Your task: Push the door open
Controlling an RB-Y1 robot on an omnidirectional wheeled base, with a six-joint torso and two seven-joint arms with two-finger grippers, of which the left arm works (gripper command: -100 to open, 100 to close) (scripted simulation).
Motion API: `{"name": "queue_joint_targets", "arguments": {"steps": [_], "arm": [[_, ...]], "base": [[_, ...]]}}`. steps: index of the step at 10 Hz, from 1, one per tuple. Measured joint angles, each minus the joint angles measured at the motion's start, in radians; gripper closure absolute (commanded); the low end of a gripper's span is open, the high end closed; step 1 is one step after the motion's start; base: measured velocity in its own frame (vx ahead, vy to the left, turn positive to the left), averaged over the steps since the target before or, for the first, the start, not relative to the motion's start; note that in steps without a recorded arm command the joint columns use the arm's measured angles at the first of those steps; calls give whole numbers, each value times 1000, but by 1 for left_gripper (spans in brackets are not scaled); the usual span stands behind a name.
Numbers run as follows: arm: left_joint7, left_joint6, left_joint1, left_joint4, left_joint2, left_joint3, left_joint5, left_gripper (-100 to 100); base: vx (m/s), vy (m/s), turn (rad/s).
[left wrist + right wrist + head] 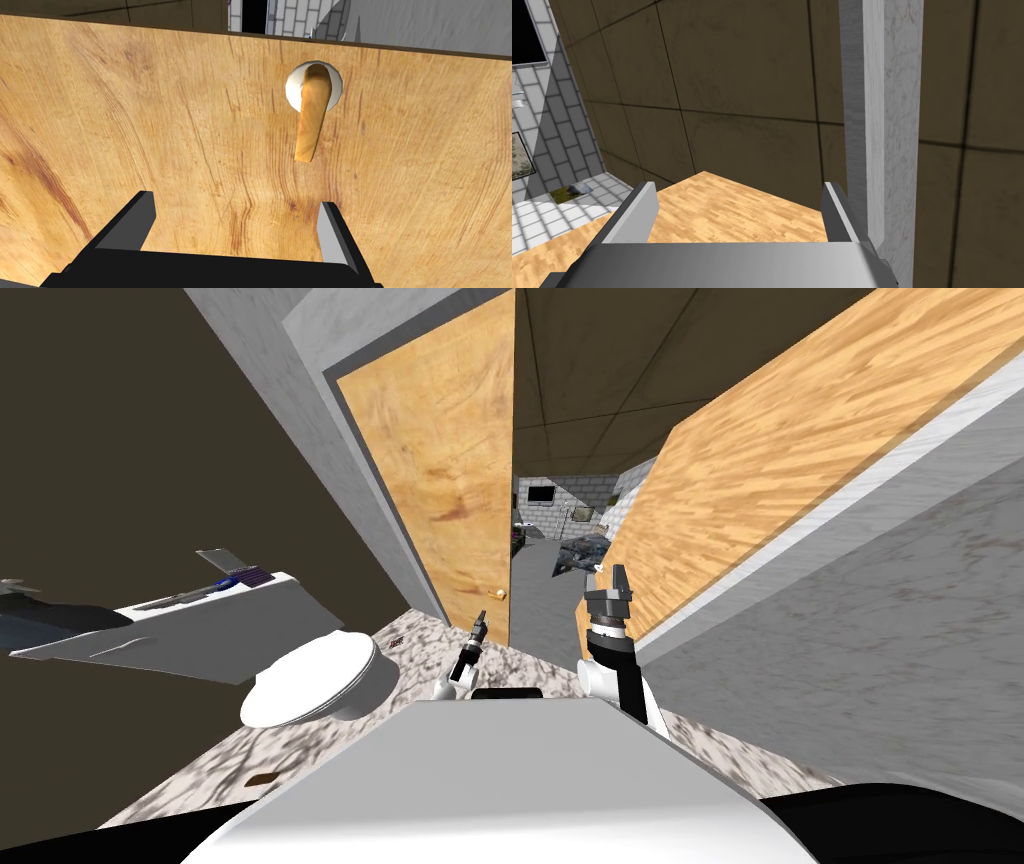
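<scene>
The robot's left arm (462,666) reaches over a marbled floor (420,638) toward a wooden door (440,488), its jaws released and spread wide with nothing between them. They are close to the door's (150,125) grained face, though whether the tips touch the wood cannot be told. A lever handle (312,115) on a white round plate sits on the door just past the jaws, nearer one blade than the other. In the head view the handle (495,592) shows as a small brass-coloured spot by the door's free edge, just above the left arm's tip. The right arm (612,663) is raised beside it, its jaws likewise released and empty. They stand beside the face of a second wooden panel (727,210), next to a grey marbled post (892,125). To the robot's left, a white toilet (315,678) stands on the floor. Beyond the toilet is a white desk (200,628) carrying a few small items. The door stands ajar in a grey frame (300,388). A narrow gap runs between its free edge and the long wooden panel (800,458) that slants away on the right. Through that gap, farther off, a room with a grey brick wall (565,498) is visible. A dark screen (541,493) is mounted on that wall, and some cluttered furniture stands on the floor below it.
</scene>
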Motion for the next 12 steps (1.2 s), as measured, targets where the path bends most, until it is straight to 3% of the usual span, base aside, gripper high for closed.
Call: {"name": "queue_joint_targets", "arguments": {"steps": [6, 8, 12], "arm": [[1, -26, -70, 156, -14, -27, 6, -100], [0, -19, -79, 175, -15, -37, 7, -100], [1, -38, -115, 254, -26, -47, 9, -100]], "base": [[61, 76, -69], [41, 53, -35], [43, 52, -53]]}}
